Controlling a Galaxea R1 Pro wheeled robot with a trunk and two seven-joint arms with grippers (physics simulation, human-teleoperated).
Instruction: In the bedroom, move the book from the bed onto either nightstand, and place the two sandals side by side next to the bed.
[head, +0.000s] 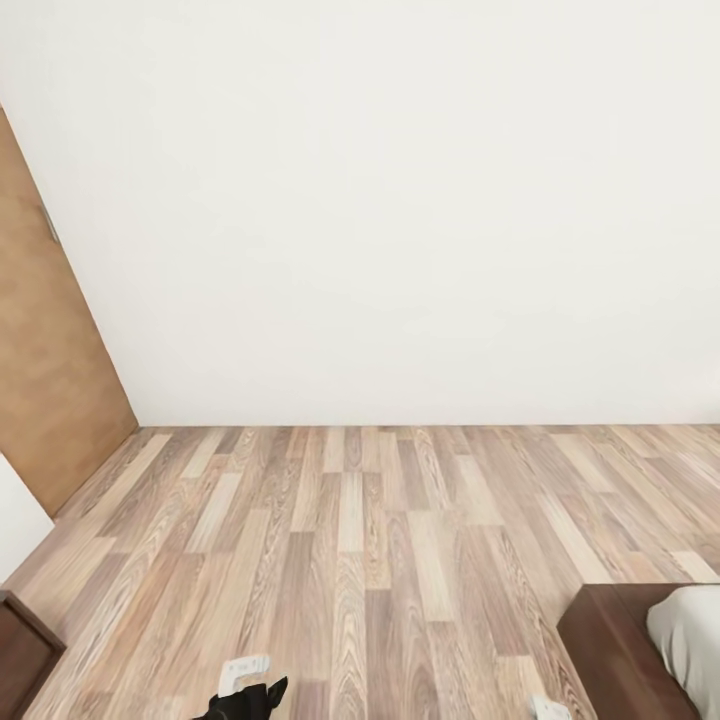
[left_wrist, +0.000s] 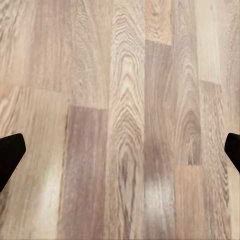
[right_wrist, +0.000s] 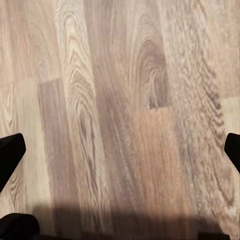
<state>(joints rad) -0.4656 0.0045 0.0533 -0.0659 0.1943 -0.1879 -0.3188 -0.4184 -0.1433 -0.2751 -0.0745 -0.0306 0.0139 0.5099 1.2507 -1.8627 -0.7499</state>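
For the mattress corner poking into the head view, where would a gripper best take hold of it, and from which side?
Grip the rounded corner of the mattress, where it bulges above the dark bed frame. Come from the open plank floor on the robot's left, jaws pinching top and side. That soft, raised corner looks like the one exposed part; the rest runs out of frame. Both grippers, left and right, are open over bare floor.

Plain white wall (head: 400, 200) straight ahead, meeting wood plank floor (head: 350, 540) at a level seam. Brown wooden door (head: 45, 380) at left, angled against the wall, small handle or hinge mark near its upper edge. Dark brown furniture corner (head: 22, 650) low left, identity unclear. Floor planks mixed grey-brown, strong grain, soft glare patches.
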